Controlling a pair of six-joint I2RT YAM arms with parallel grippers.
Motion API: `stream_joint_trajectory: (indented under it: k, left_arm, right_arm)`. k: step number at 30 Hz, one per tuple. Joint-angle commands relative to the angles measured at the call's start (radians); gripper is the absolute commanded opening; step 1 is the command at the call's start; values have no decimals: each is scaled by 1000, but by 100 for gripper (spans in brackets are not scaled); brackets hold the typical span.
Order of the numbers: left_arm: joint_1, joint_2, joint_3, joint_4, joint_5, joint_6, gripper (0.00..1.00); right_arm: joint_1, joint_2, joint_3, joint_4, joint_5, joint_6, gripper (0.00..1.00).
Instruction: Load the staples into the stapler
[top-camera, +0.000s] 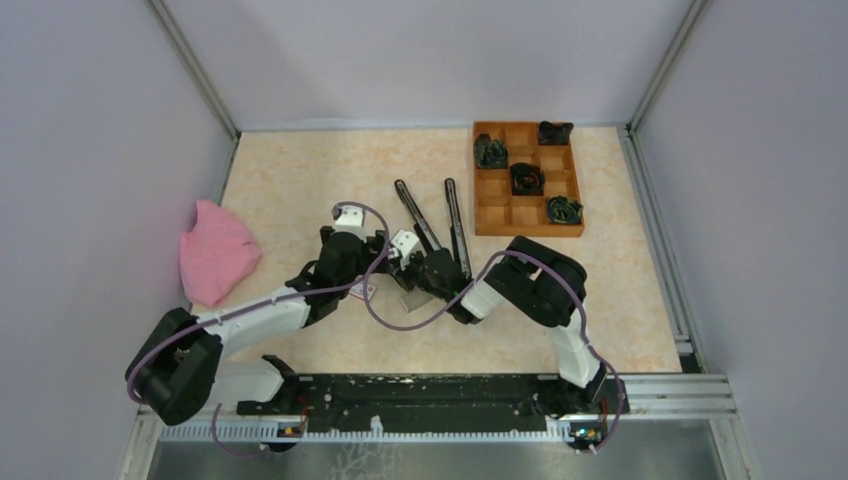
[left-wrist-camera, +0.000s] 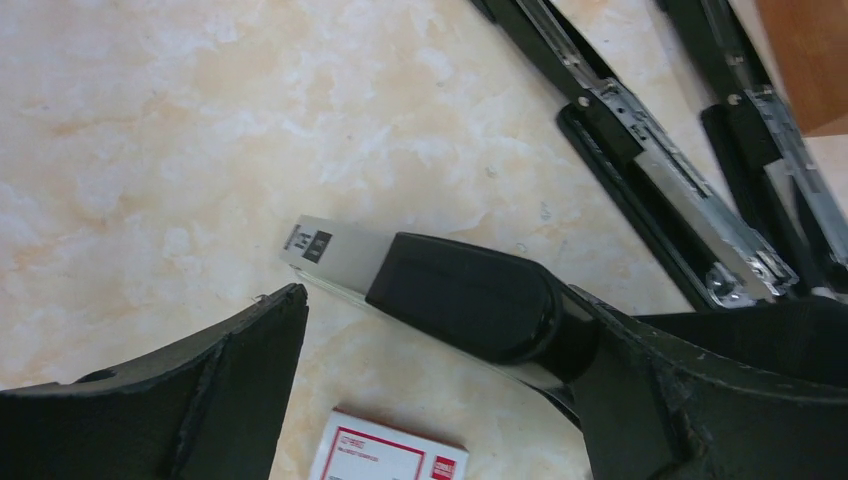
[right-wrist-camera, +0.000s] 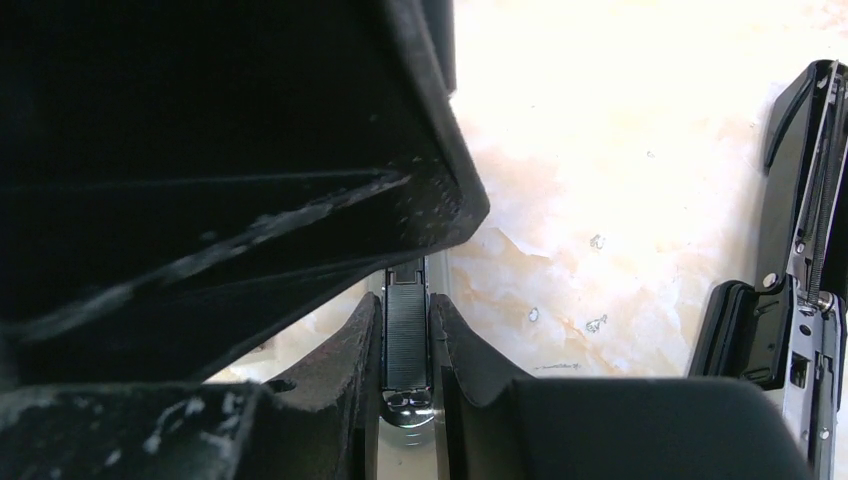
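Note:
Two long black staplers lie opened out side by side with bare metal channels; both also show in the left wrist view (left-wrist-camera: 640, 130) and one in the right wrist view (right-wrist-camera: 800, 300). My right gripper (right-wrist-camera: 405, 320) is shut on a smaller stapler with a black top and a grey base. The smaller stapler's end (left-wrist-camera: 325, 245) sticks out between my left fingers. My left gripper (left-wrist-camera: 440, 310) is open wide around it, well above the table. The white-and-red staple box (left-wrist-camera: 390, 460) lies under the left gripper. Both grippers (top-camera: 408, 268) meet at the smaller stapler.
A wooden compartment tray (top-camera: 495, 200) with several dark objects stands at the back right. A pink cloth (top-camera: 215, 250) lies at the left wall. Grey walls close in the table on three sides.

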Motion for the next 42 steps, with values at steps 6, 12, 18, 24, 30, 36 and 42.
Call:
stream_joint_trajectory:
  k: [6, 12, 18, 24, 30, 36, 42]
  left_arm:
    - [-30, -115, -12, -16, 121, -126, 100]
    - [-1, -188, -29, -80, 140, -202, 100]
    - [139, -250, -66, -163, 255, -355, 100]
    - [272, -286, -97, -236, 371, -449, 100]
    - [302, -303, -80, -322, 391, -469, 100]
    - [308, -334, -61, -385, 387, -474, 100]
    - [308, -340, -30, -445, 369, -475, 100]
  right_arm:
    - [11, 6, 23, 32, 8, 11, 2]
    - [11, 12, 34, 16, 5, 20, 7]
    - [11, -28, 22, -26, -11, 26, 24]
    - [11, -119, 5, -141, -28, 32, 41]
    - [12, -240, 45, -392, -54, 30, 50]
    - [10, -268, 161, -610, -57, 9, 53]
    - [10, -211, 252, -699, -37, 1, 51]
